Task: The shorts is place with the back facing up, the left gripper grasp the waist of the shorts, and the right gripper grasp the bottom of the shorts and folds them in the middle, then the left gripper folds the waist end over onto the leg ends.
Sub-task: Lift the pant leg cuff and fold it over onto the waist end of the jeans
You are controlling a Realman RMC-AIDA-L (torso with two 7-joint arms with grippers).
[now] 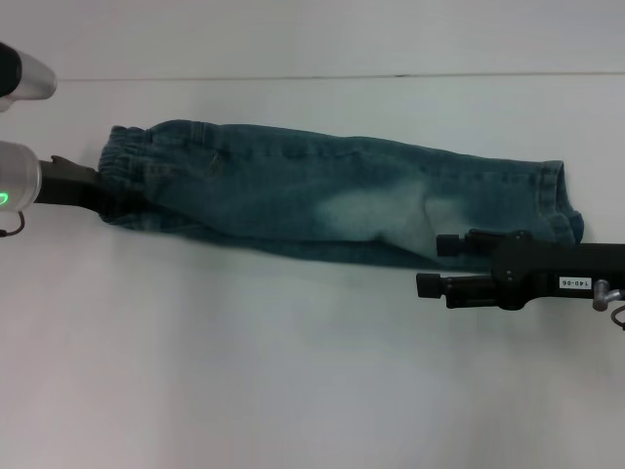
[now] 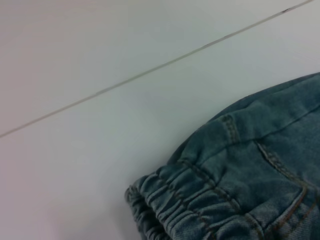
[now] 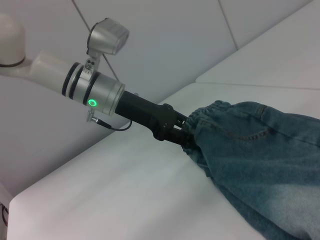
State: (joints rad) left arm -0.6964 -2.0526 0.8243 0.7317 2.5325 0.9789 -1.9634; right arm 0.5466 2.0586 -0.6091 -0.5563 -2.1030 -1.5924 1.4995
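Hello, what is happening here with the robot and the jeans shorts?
A two-armed robot is folding denim shorts on a white table. The shorts already lie folded lengthwise. The left gripper is closing on the elastic waist. The right gripper sits open at the near edge by the leg ends, holding nothing. The waist end is not yet folded over.

I saw a white table (image 1: 293, 391) w/ folded denim shorts (image 1: 332, 195) lying lengthwise on it, waist at my left.

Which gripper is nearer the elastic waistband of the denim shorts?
Left. The left gripper is at the elastic waistband, closing on it. The right gripper is far off, by the leg ends.
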